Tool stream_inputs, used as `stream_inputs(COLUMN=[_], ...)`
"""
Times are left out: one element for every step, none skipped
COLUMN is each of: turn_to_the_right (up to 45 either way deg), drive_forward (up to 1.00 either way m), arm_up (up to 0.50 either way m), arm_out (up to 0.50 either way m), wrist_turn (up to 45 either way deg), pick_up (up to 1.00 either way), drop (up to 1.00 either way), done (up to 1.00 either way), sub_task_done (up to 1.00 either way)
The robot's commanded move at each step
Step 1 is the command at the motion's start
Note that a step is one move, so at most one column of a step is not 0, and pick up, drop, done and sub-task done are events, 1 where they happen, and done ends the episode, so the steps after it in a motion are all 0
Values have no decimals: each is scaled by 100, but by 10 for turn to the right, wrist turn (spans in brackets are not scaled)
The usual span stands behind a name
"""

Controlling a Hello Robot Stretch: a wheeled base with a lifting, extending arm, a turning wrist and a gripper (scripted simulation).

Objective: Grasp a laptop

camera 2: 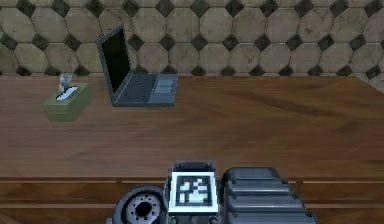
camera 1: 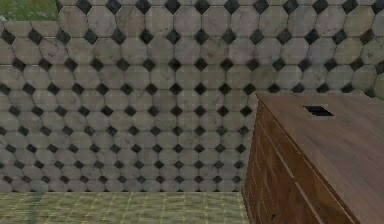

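Arm side view: a long wooden table (camera 2: 260,120) spans the frame from edge to edge. The laptop (camera 2: 135,72) stands on it at about 11 o'clock from the frame's centre, toward the far edge of the tabletop. Its lid is raised, with the dark screen upright and angled to face the view's right. The grey keyboard deck lies flat on the wood. Just beside it, at 9 o'clock from the laptop and apart from it, sits an olive tissue box (camera 2: 68,100) with a pale tissue standing out of its top. Behind the table runs a wall (camera 2: 250,35) of pale octagonal tiles with small dark squares between them.

At 6 o'clock, on the bottom edge, a white square marker (camera 2: 193,190) with black marks shows. The dark body of the gripper (camera 2: 140,208) is at its 3 o'clock. The fingers cannot be made out, so whether the gripper holds anything cannot be told. It lies well apart from the laptop.

Forward view: the same tile pattern covers the wall ahead. A wooden cabinet (camera 1: 330,160) with a panelled front occupies 4 o'clock and bears a small dark slot (camera 1: 318,110) on its top. A strip of yellowish floor (camera 1: 120,208) lies at 7 o'clock
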Motion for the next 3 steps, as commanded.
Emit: stream_inputs(turn_to_the_right=[0,0,0], drive_forward=[0,0,0], arm_up=[0,0,0], arm_out=[44,0,0], wrist_turn=[0,450,450], pick_up=[0,0,0], drop=[0,0,0], done=[0,0,0], sub_task_done=[0,0,0])
